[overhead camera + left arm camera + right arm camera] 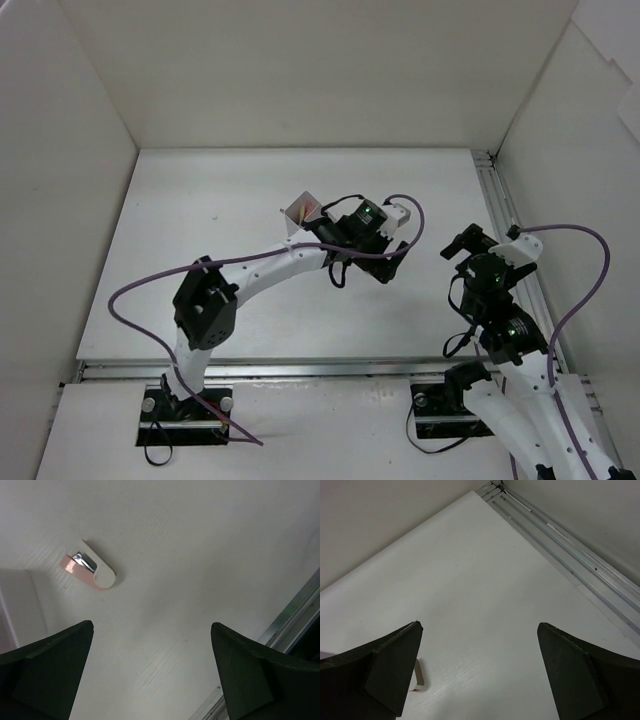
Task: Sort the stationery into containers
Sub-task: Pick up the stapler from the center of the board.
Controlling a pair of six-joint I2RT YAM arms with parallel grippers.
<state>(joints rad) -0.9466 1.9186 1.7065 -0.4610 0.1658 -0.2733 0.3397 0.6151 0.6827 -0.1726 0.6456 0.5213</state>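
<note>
A pinkish and white stapler (89, 571) with a shiny patch on it lies on the table, ahead and to the left of my left gripper (152, 625). That gripper is open, with bare table between its fingers. The translucent container (303, 212) shows just beyond the left wrist, with its pale wall (15, 605) at the left edge of the left wrist view. My right gripper (479, 625) is also open over bare table. The small pinkish and white stapler lies beside its left finger, partly hidden by it. No pens are in view.
A metal rail (570, 550) runs along the table's right side into the far corner, below the white side wall. Another stretch of rail (295, 615) shows at the lower right of the left wrist view. Purple cables (560, 232) loop off both arms.
</note>
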